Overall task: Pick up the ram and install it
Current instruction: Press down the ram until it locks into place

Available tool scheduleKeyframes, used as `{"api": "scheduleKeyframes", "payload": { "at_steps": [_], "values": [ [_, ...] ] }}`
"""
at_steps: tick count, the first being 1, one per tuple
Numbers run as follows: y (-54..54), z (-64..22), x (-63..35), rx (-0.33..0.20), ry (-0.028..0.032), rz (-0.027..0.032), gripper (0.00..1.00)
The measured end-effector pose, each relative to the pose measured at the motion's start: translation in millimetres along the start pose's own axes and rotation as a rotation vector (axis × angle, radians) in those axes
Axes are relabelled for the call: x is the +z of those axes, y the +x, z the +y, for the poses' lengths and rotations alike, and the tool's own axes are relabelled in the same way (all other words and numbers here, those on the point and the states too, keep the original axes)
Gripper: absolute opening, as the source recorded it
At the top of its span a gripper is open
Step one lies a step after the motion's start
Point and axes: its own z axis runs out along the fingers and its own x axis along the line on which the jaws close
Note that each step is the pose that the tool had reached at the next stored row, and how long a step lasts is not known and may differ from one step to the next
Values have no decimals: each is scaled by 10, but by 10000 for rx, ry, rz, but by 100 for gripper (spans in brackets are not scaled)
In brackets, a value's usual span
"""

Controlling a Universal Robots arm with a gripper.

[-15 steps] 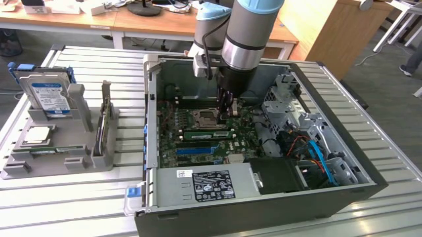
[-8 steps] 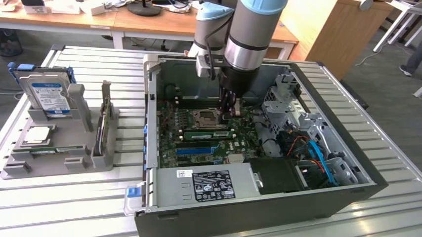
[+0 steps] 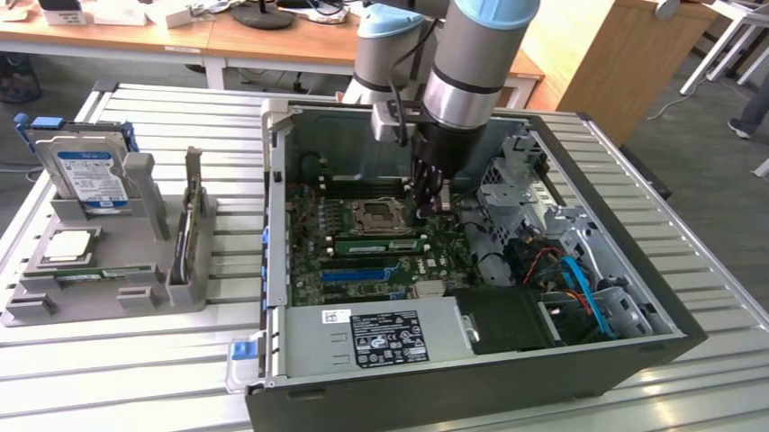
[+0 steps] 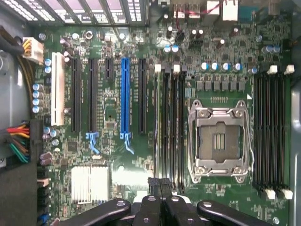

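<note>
Claw [image 3: 433, 207] is shut with nothing visible between the fingers, down inside the open case [image 3: 481, 387] over the motherboard [image 4: 117, 160]. Its tips sit at one end of the slot bank next to the empty CPU socket [image 4: 220, 141]. Ram [image 3: 382, 244] lies in a slot of that bank, just beside the socket. Can't tell if the tips touch it.
</note>
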Motion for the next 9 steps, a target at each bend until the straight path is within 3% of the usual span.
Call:
{"api": "scheduleKeyframes", "payload": {
  "at_steps": [9],
  "values": [
    [0, -85, 4, 25, 0, 0, 11]
  ]
}}
